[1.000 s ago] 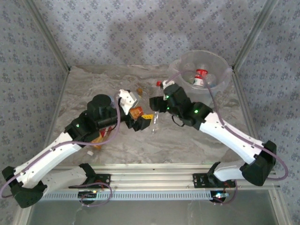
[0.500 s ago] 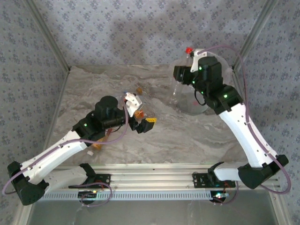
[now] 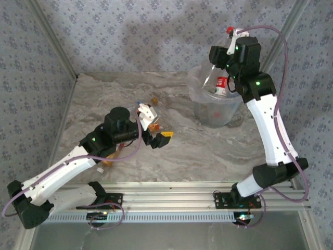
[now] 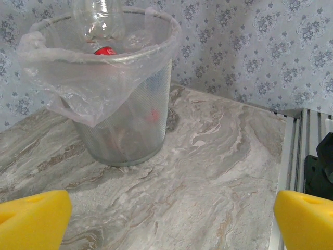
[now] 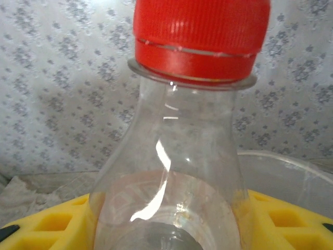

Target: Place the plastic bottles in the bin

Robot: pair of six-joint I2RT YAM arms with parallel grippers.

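Note:
My right gripper (image 3: 220, 53) (image 5: 166, 232) is shut on a clear plastic bottle (image 5: 177, 156) with a red cap (image 3: 229, 29), held upright in the air over the bin (image 3: 216, 107). From the left wrist, the bottle's base (image 4: 100, 18) hangs just above the bag-lined rim (image 4: 130, 52). A red-labelled bottle (image 3: 222, 85) lies inside the bin. My left gripper (image 3: 158, 131) (image 4: 169, 224) stands open and empty high over the table's middle, pointing toward the bin. More bottles lie by the left arm, one amber (image 3: 154, 99) and one orange-labelled (image 3: 107, 156), partly hidden by it.
Patterned walls with metal corner posts close in the marble table (image 3: 208, 151) at the back and both sides. The bin stands near the back right corner. A metal rail (image 3: 171, 200) runs along the near edge by the arm bases.
My right arm has lifted the bottle from the table's middle up and to the right, over the bin. The left arm has shifted slightly; its gripper stays open.

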